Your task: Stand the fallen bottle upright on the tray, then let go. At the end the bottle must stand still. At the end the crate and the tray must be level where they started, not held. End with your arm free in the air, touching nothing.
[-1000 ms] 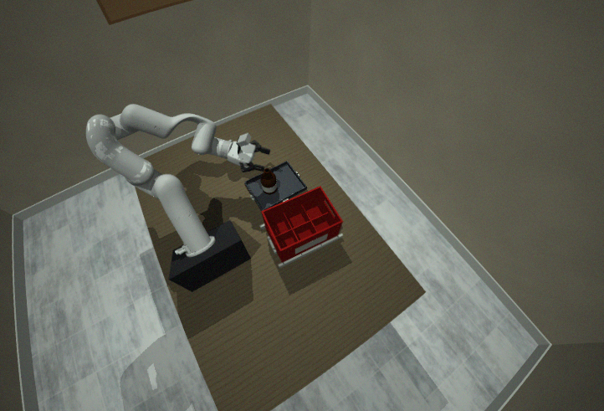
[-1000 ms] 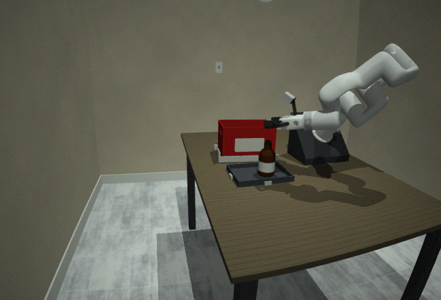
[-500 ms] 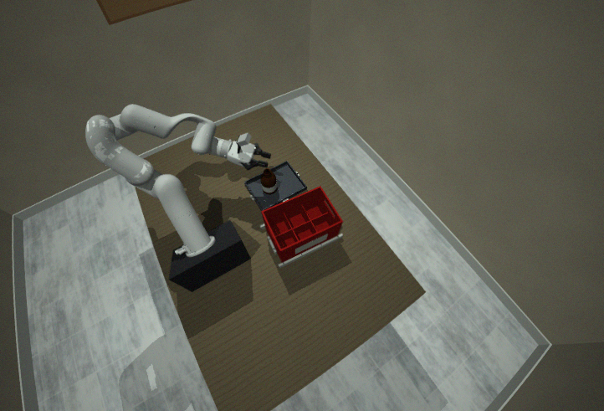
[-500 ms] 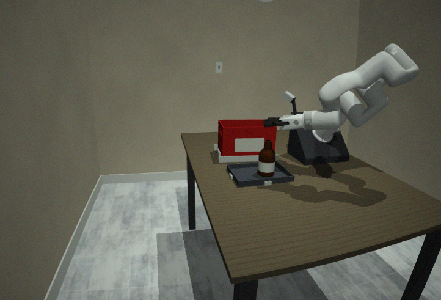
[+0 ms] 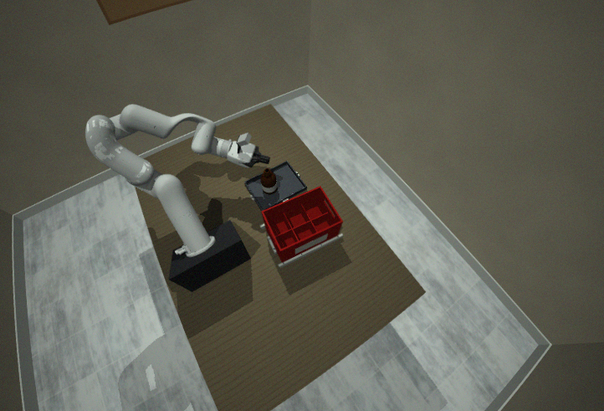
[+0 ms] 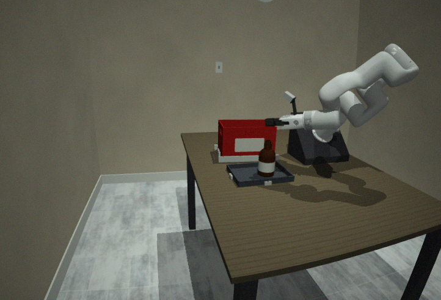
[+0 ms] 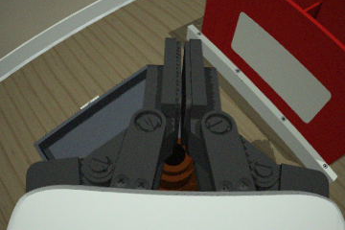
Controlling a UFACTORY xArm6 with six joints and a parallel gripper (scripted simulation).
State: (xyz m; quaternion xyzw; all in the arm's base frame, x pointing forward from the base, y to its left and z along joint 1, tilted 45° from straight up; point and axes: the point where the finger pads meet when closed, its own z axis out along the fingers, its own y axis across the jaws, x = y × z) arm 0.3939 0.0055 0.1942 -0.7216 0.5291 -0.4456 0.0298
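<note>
Jaws pressed together on nothing, above & apart from brown bottle (image 6: 266, 158), which stands upright on dark tray (image 6: 245, 179) below me. Red crate (image 6: 247, 141) beside, level on worktop (image 6: 320, 225). Task looks done.

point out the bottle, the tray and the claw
bottle (image 6: 266, 162): exterior view, on its white label
tray (image 6: 245, 181): exterior view, on its near rim
claw (image 6: 267, 121): exterior view, at its shut dark fingertips, above the bottle

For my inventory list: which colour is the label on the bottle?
White, on the brown bottle; the exterior view shows it best.
</note>
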